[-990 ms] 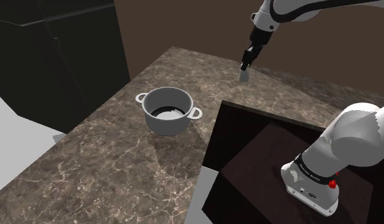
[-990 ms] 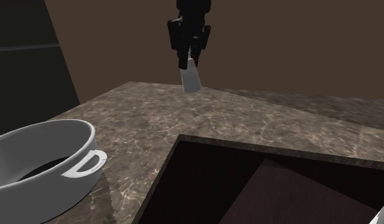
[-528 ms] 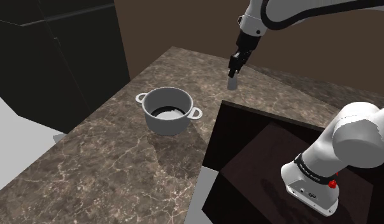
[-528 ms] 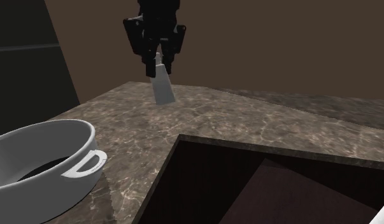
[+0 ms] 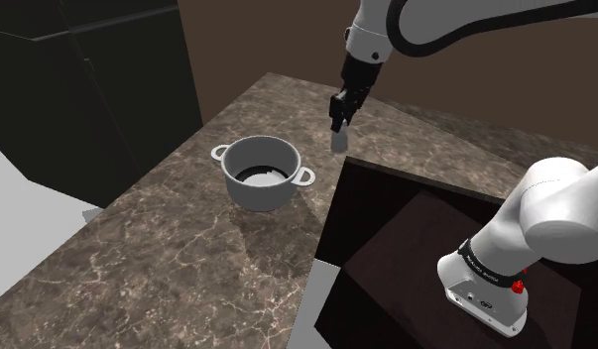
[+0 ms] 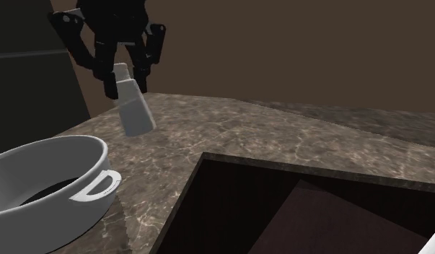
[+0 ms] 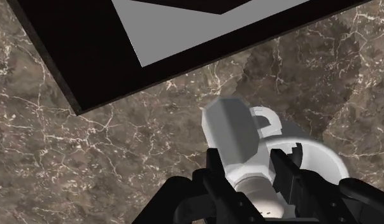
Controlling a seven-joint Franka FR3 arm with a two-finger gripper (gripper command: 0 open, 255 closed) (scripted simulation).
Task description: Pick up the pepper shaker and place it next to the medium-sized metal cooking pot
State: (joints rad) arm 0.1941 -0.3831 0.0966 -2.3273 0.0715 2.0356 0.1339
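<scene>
The pincer, clamped on the shaker, should move over the pot and lower it inside.

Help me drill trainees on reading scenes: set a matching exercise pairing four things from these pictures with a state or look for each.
1 shaker
2 pot
3 gripper
4 countertop

a black, shut on something
b resting on the stone, two loop handles
c brown with pale veins
d pale grey, tilted in the air

Pairs: 1-d, 2-b, 3-a, 4-c
</scene>
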